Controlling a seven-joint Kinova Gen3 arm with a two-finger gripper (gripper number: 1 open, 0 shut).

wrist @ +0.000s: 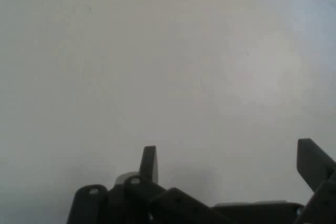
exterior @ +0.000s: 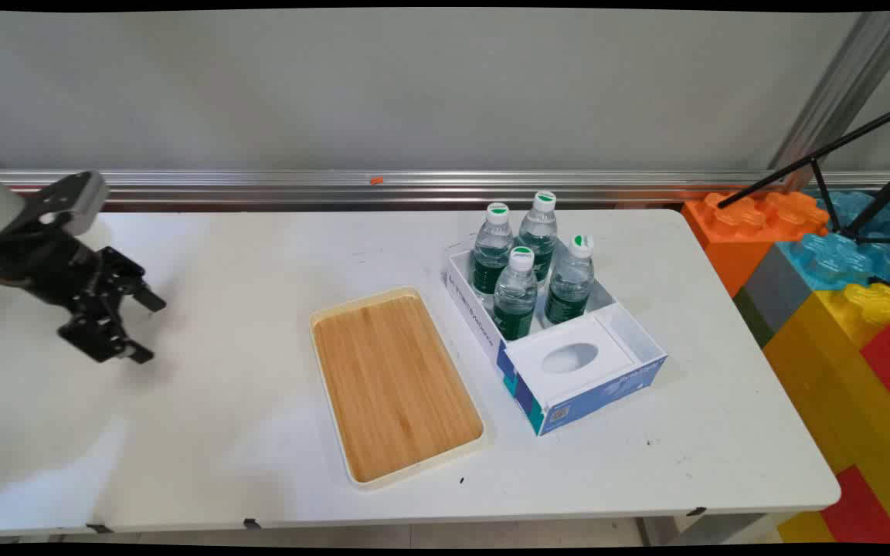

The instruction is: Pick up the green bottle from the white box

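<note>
While hovering over bare table at the far left, gripper spread wide, holding nothing; hand view confirms fingers well apart with only plain white surface beyond them. Nearest thing: wooden tray with cream rim, to the right, well apart from the gripper, lying flat and unloaded. Just right of the tray, nearly touching its far corner: blue and white box set at an angle. In its far compartment, four water bottles upright, white caps with green marks, packed close together. In its near compartment, a white insert with an oval hollow, nothing in it. All four bottles seated in the box, none on the tray, none gripped. Nothing between gripper and tray. Further right, off the table edge: big coloured blocks and a black tripod, clear of everything on the table.
</note>
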